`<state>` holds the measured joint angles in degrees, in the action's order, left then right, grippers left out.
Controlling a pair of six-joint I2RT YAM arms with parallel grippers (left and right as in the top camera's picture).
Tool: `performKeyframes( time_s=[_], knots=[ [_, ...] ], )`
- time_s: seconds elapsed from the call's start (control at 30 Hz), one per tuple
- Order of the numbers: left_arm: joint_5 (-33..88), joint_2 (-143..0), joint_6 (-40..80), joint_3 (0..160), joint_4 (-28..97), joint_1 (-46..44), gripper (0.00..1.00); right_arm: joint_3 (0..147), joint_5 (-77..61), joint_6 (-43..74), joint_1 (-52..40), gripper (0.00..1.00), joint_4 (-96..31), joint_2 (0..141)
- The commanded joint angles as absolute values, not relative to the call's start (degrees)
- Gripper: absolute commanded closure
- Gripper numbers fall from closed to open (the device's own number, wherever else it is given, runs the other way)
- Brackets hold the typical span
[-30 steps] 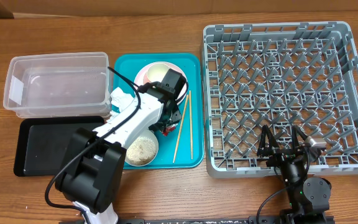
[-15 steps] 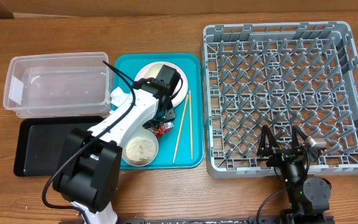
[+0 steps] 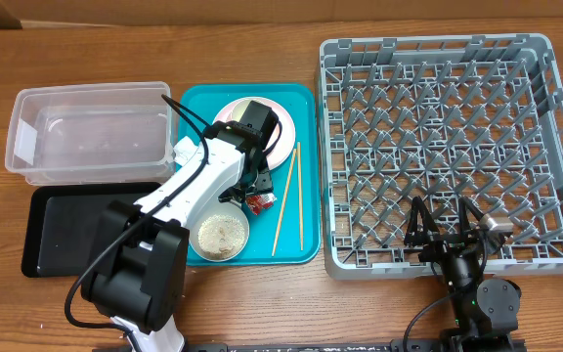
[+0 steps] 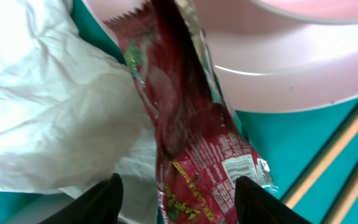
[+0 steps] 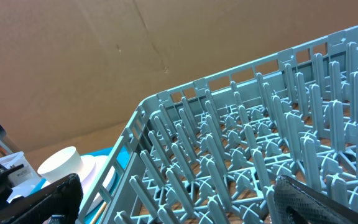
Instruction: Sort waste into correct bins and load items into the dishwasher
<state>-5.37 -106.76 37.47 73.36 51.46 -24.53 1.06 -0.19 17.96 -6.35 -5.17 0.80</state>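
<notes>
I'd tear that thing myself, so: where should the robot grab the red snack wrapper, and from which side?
Probably the loose printed end of the wrapper, from straight above. It lies as a narrow strip, so the fingers can pinch across its width. Its other end lies against the plate, with tissue crowding one side.

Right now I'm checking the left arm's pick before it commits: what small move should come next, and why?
Probably close the left gripper on the red wrapper, perhaps easing down a little first. Its jaws stand open on either side of the wrapper, which lies between the white tissue and the pink plate.
</notes>
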Motion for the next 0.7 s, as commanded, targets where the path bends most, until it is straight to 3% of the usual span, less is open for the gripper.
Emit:
performKeyframes(
  time_s=[0.0,0.23,0.43,0.67],
  knots=[
    [-3.33,-105.34,36.4,73.89,51.37,-24.58,0.43,0.47,-0.51,17.78,-5.87,0.0,-4.84,0.38],
    [-3.09,-105.65,37.93,73.23,49.67,-25.96,0.49,0.47,-0.51,17.76,-5.87,0.0,-4.84,0.38],
    [-3.6,-105.65,38.37,73.21,49.04,-27.92,0.6,0.47,-0.51,17.78,-5.87,0.0,-4.84,0.38],
    [-3.57,-105.65,40.14,73.08,48.95,-29.36,0.61,0.47,-0.51,17.76,-5.87,0.0,-4.84,0.38]
  ],
)
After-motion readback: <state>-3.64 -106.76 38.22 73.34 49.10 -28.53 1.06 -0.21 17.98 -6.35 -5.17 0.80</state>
